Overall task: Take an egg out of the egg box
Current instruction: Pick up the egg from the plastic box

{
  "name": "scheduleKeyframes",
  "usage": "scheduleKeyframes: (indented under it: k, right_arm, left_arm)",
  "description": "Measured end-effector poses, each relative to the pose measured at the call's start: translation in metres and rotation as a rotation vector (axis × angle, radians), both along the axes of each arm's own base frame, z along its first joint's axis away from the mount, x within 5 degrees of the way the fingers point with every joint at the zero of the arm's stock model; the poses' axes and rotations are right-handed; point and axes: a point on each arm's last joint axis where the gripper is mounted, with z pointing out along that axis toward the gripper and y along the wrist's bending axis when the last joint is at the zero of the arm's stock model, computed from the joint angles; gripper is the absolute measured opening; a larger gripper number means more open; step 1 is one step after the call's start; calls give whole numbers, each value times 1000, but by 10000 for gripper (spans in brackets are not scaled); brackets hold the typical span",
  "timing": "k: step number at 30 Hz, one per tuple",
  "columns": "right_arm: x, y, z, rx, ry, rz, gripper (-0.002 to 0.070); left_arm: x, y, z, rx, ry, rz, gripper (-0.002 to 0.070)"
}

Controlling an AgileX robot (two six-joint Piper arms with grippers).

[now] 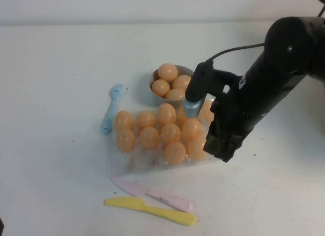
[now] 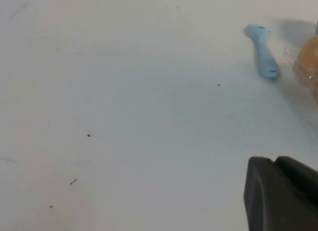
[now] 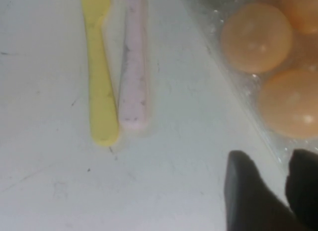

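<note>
The clear plastic egg box lies mid-table and holds several peach-orange eggs. My right gripper hangs low at the box's front right corner, beside the nearest eggs. In the right wrist view its dark fingers stand a little apart, empty, just off the tray's edge, with two eggs close by. My left gripper shows in the left wrist view. It is shut and empty over bare table, left of the box.
A grey bowl behind the box holds several eggs. A blue fork lies left of the box and shows in the left wrist view. A pink knife and a yellow knife lie in front.
</note>
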Motion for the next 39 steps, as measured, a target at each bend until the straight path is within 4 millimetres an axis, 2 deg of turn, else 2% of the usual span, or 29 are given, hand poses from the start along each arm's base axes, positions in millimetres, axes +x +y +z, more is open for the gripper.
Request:
scheduleKeyframes:
  k: [5, 9, 16, 25, 29, 39]
  right_arm:
    - [10, 12, -21, 0, -23, 105, 345]
    - [17, 16, -30, 3, -80, 152, 403]
    - [28, 22, -42, 6, -155, 210, 415]
    - [37, 27, -65, -8, -140, 206, 417]
    - [39, 27, -67, -6, -152, 201, 414]
    - [39, 27, -67, -7, -147, 203, 324]
  left_arm:
    - [0, 0, 0, 0, 0, 0, -5]
    - [0, 0, 0, 0, 0, 0, -5]
    - [0, 0, 0, 0, 0, 0, -5]
    - [0, 0, 0, -5, 0, 2, -5]
    - [0, 0, 0, -5, 0, 2, -5]
    - [0, 0, 0, 0, 0, 0, -5]
